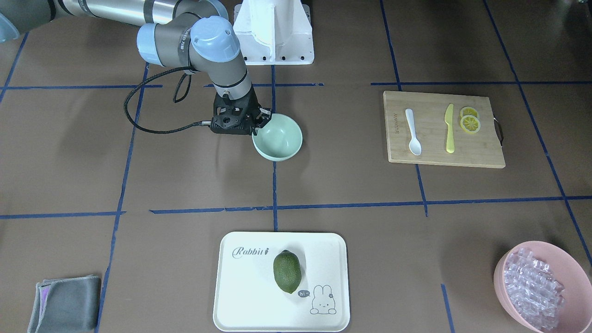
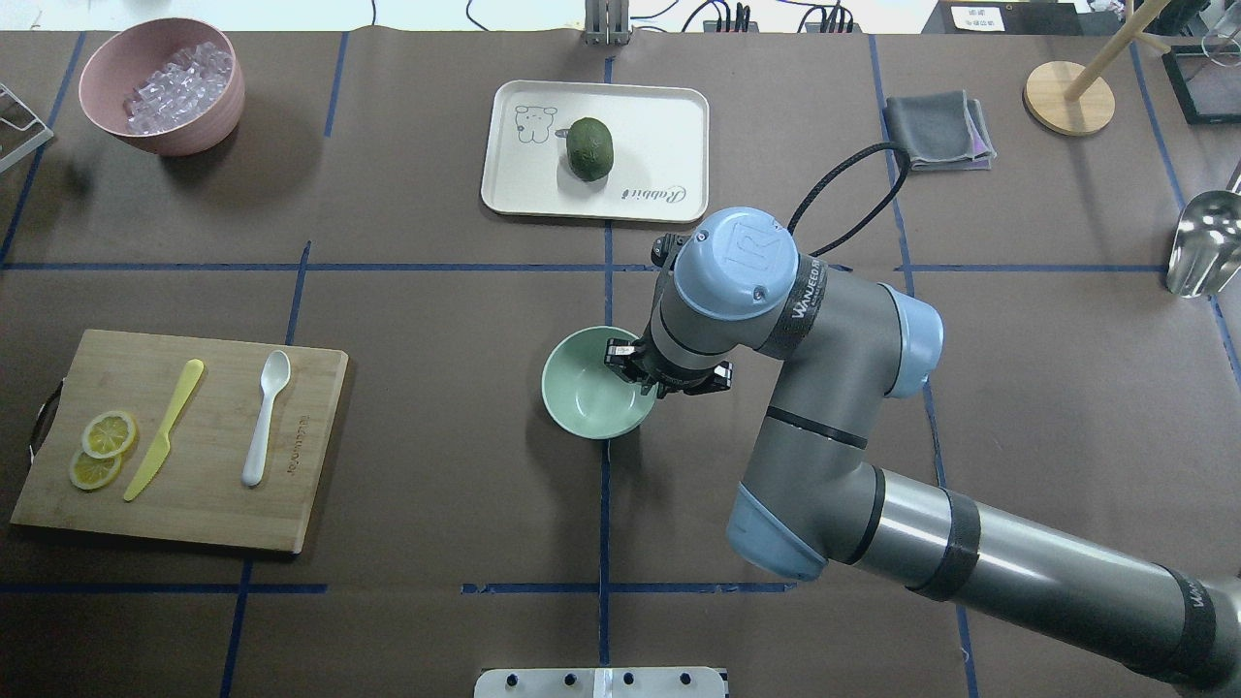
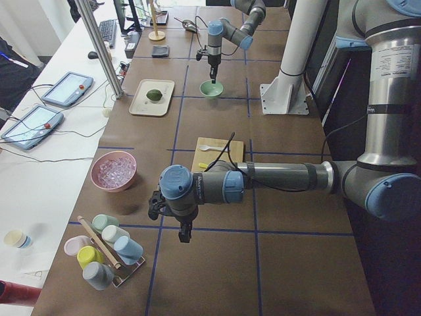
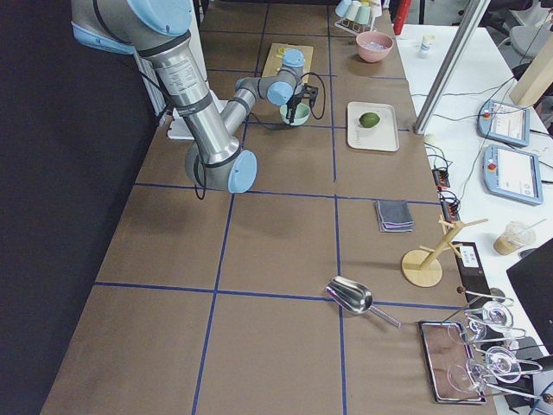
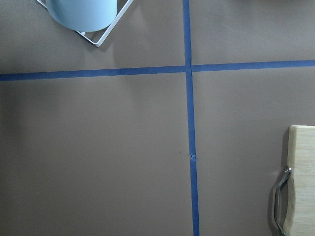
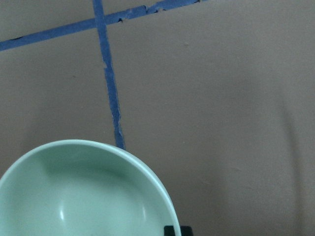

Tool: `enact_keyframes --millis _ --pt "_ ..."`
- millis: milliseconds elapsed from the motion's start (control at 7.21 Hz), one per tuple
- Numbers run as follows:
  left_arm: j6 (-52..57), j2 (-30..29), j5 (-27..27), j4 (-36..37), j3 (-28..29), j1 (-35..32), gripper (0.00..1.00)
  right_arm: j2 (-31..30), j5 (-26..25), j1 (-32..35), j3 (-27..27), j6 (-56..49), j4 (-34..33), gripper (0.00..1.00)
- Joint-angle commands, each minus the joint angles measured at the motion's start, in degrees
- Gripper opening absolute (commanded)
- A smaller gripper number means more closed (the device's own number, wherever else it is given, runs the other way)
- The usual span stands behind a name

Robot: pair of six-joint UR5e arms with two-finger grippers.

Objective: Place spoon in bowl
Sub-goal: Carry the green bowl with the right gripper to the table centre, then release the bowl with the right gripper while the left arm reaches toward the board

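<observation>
REMOTE DESK: My right hand (image 1: 259, 121) sits at the rim of the mint-green bowl (image 1: 280, 138) near the middle of the table (image 1: 347, 194), with one dark fingertip showing just outside the rim in the wrist view. The hand is still clamped on the rim; I cannot tell whether it is starting to let go. The white spoon (image 1: 413, 132) lies flat on the wooden cutting board (image 1: 481, 155), well apart from the bowl, scoop pointing away from the robot. It lies beside a yellow knife (image 1: 449, 128) and two lemon slices (image 1: 470, 121). My left hand (image 3: 183, 234) hangs over the table past the board's handle end; it is empty, but I cannot tell whether its grip is open or closed.
</observation>
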Motion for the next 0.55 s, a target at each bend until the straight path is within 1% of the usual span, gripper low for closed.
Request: enact_keyframes --millis 0,277,416 --pt "0.0 0.0 -0.06 0.0 0.0 0.0 1.0 0.12 -0.73 -0.06 0.32 0.13 0.07 1.0" --pt "0.17 -0.09 0.02 -0.09 -0.61 0.0 1.0 0.03 -0.73 0.11 1.2 0.22 -0.02 1.0" --pt "-0.18 -0.17 0.02 -1.39 -2.35 0.17 1.0 0.03 -0.73 0.2 1.9 0.22 -0.28 1.0"
